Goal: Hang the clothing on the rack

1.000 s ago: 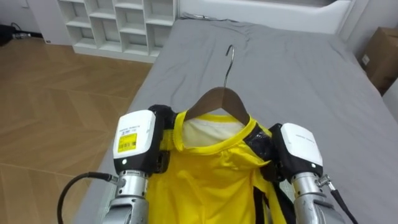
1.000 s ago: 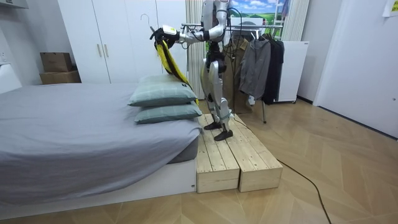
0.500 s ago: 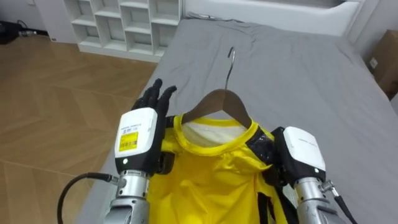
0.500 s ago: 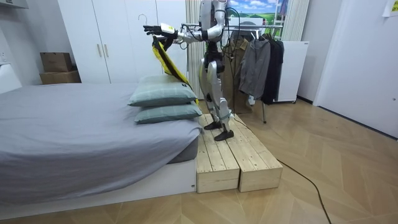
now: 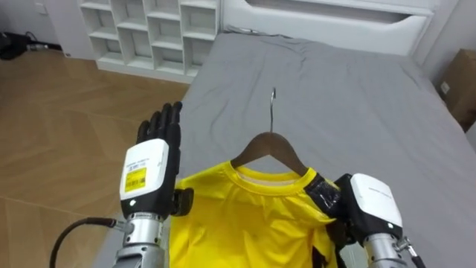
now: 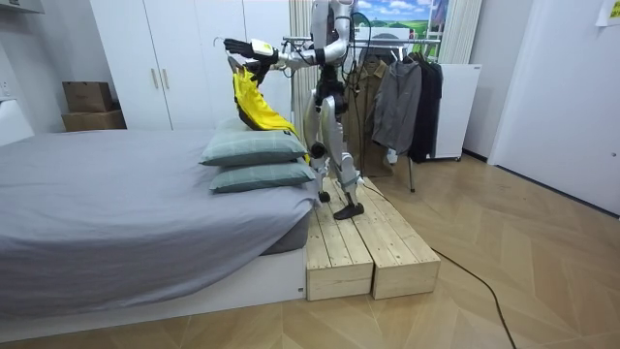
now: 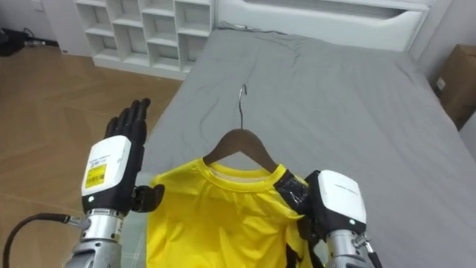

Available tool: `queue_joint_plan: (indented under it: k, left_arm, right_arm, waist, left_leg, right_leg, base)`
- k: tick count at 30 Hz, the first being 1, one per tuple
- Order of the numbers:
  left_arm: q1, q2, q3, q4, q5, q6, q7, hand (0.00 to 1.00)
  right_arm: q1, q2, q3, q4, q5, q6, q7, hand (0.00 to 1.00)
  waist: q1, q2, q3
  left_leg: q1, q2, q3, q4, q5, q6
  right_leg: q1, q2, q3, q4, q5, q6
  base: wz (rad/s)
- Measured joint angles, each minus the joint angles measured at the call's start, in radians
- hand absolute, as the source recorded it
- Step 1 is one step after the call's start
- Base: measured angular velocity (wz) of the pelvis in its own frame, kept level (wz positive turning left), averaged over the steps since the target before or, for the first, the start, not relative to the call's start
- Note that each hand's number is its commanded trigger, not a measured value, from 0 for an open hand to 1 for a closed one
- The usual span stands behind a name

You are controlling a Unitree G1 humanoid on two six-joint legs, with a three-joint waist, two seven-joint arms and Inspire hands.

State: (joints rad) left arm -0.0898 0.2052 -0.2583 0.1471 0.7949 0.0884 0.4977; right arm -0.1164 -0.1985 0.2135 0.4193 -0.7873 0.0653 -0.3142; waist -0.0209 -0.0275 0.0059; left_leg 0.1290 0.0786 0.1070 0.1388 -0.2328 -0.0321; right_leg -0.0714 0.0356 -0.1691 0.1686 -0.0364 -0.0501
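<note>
1. Fingers of the left hand (image 5: 149,167) pointed forward over the bed, about level, with the back of the hand towards the head camera, released and just clear of the yellow shirt (image 5: 245,216). A second before, this hand had been clenched at the shirt's left shoulder, and half a second before its fingers were already stretched out open.
2. A yellow sticker (image 5: 135,175) sat on the white back of that hand. Its print was too small to read.
3. The right hand (image 5: 370,205) kept its place at the shirt's right shoulder. Its dark fingers (image 5: 323,192) were curled on the cloth where it lay over the hanger's arm, so the shirt was in the air, borne by this hand alone.
4. The shirt's collar lay closer round the wooden hanger (image 5: 268,145) than earlier, and the front spread flatter and wider.
5. The hanger's metal hook (image 5: 272,104) stood upright above the collar, catching on nothing.
6. Below and beyond lay the grey bed (image 5: 357,97), with a white shelf unit (image 5: 149,30) past its far corner on the left and a cardboard box (image 5: 465,89) at the right edge.
7. In the room view, the robot stood on a wooden platform (image 6: 358,247) beside the bed's pillows (image 6: 254,147), with both arms stretched out over them. The shirt hung broader there than the narrow strip seen a second before.
8. Behind the robot stood a clothes rack (image 6: 407,97) with dark garments.
</note>
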Motion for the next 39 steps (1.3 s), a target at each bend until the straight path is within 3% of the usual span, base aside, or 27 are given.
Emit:
queue_joint_plan:
  k: [9,22,29,39]
  left_arm:
    - [0.061,0.000,0.010,0.000,0.000,-0.008,0.002,0.00]
    - [0.084,-0.001,0.009,0.002,-0.039,-0.008,0.023,0.00]
    - [0.119,0.003,0.015,0.006,-0.086,-0.008,0.024,0.00]
    - [0.127,0.003,0.017,0.011,-0.106,-0.012,0.023,0.00]
  right_arm:
    - [0.052,-0.002,-0.006,0.000,0.002,-0.003,0.011,1.00]
    - [0.057,-0.002,-0.041,0.000,0.005,-0.013,0.009,1.00]
    - [0.058,-0.002,-0.042,0.000,0.028,-0.012,-0.011,1.00]
    - [0.090,-0.001,-0.037,0.104,0.036,-0.012,-0.043,1.00]
  waist:
    - [-0.002,0.005,-0.0013]
    - [-0.022,0.010,-0.0022]
    - [-0.032,0.009,-0.0010]
    - [-0.030,0.009,0.0067]
  left_leg:
    - [0.002,-0.001,0.001,0.008,0.002,0.004]
    - [0.002,-0.004,0.008,0.008,0.002,0.004]
    - [0.013,-0.003,0.090,0.014,0.001,0.004]
    - [0.009,-0.004,0.141,0.040,-0.023,0.021]
  right_leg:
    - [0.003,0.000,0.001,0.004,0.005,-0.002]
    - [0.004,-0.005,0.003,0.004,0.003,0.001]
    - [0.000,-0.014,0.027,0.019,-0.003,0.006]
    - [-0.026,-0.014,0.061,0.055,-0.004,0.011]
  base:
    - [0.00]
    - [0.00]
    - [-0.09]
    - [-0.11]
